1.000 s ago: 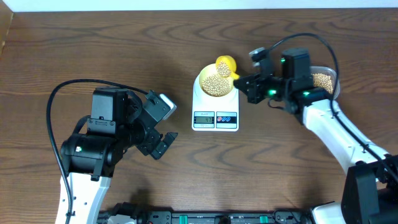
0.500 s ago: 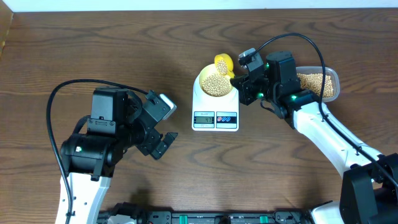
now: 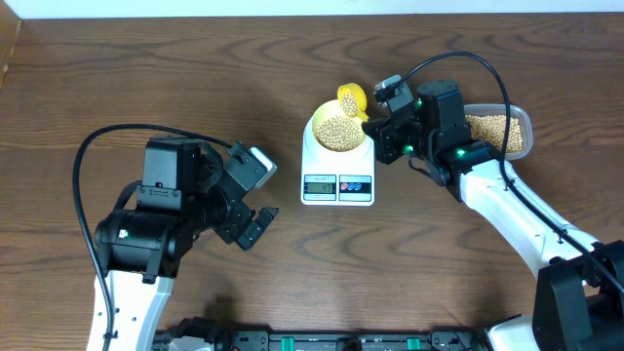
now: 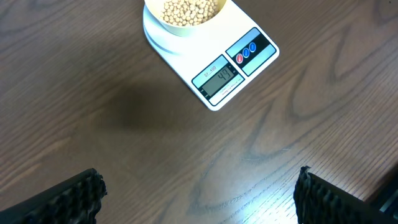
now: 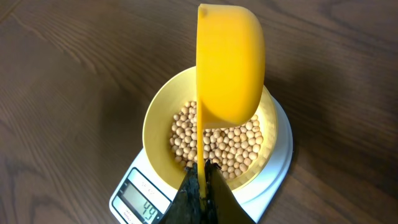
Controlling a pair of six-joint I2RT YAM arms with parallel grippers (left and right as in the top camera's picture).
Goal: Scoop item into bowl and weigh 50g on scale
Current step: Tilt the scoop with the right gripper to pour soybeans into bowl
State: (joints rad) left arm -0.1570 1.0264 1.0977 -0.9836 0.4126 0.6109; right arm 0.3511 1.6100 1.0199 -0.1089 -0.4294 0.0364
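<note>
One white scale (image 3: 337,185) sat mid-table bearing one cream bowl (image 5: 153,134) of many tan beans (image 5: 217,140), while the right gripper (image 5: 202,190), clenched on one yellow scoop (image 5: 231,68), held it tipped above the bowl, one clear tub (image 3: 502,132) of beans beside that arm, and the left gripper (image 4: 199,196) hung spread wide, empty.

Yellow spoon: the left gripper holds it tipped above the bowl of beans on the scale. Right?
No. It is the right gripper that holds the yellow spoon, as the right wrist view shows. The rest stands: tipped above the bowl of beans on the scale.
</note>
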